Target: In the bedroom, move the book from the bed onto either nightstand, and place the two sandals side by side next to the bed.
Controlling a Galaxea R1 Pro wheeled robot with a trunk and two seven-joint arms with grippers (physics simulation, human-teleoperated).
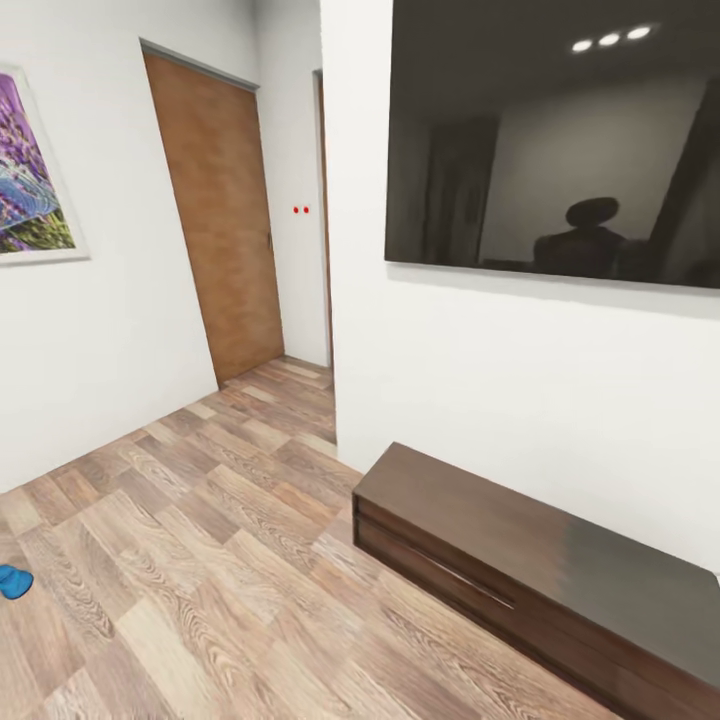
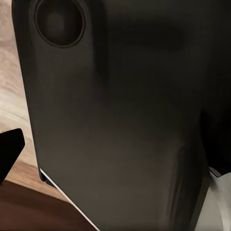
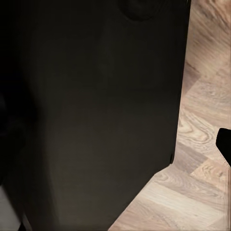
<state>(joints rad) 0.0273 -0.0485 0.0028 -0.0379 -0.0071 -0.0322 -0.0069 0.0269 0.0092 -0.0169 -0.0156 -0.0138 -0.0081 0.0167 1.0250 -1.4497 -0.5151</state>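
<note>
One bright blue sandal (image 1: 12, 581) lies on the wood floor at the far left edge of the head view, partly cut off by the frame. The book, the bed and the nightstand are out of view. In the left wrist view a single dark fingertip (image 2: 9, 150) of my left gripper pokes in beside the robot's dark body (image 2: 120, 120). The right wrist view likewise has one dark fingertip (image 3: 224, 144) over the floor, next to the same dark body (image 3: 96, 120). Neither frame shows how the jaws stand.
A long low dark TV bench (image 1: 540, 570) runs along the white wall at the right, under a large wall-mounted black screen (image 1: 555, 140). A brown door (image 1: 220, 220) stands shut at the back left. A framed purple picture (image 1: 30, 170) hangs on the left wall.
</note>
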